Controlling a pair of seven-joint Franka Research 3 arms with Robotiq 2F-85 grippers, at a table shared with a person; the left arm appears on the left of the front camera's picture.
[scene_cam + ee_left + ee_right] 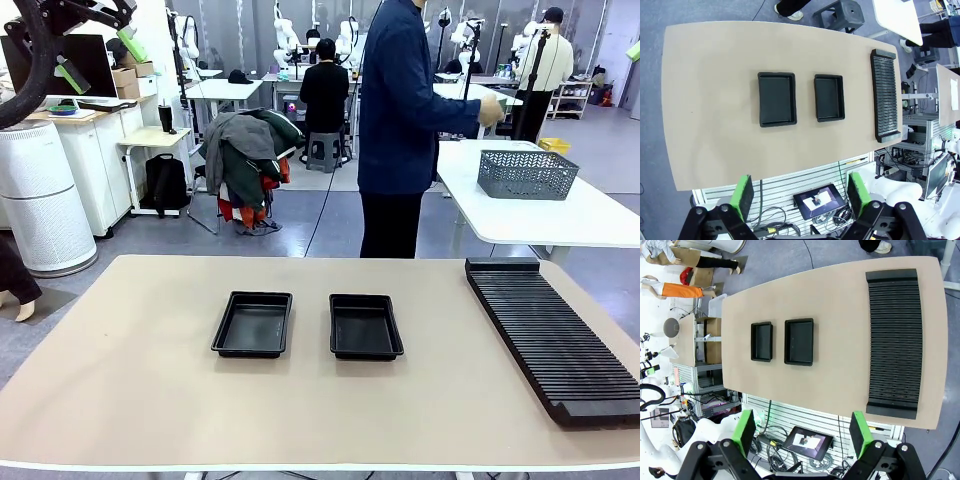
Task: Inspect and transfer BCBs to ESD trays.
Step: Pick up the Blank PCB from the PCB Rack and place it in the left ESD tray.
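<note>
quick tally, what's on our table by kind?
Trays: 2
Rack: 1
Total: 3

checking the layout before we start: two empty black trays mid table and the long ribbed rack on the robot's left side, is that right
One thing is off: the long ribbed rack lies on the robot's right side, not its left, as the front view shows. The two black trays are empty, mid table.
</note>
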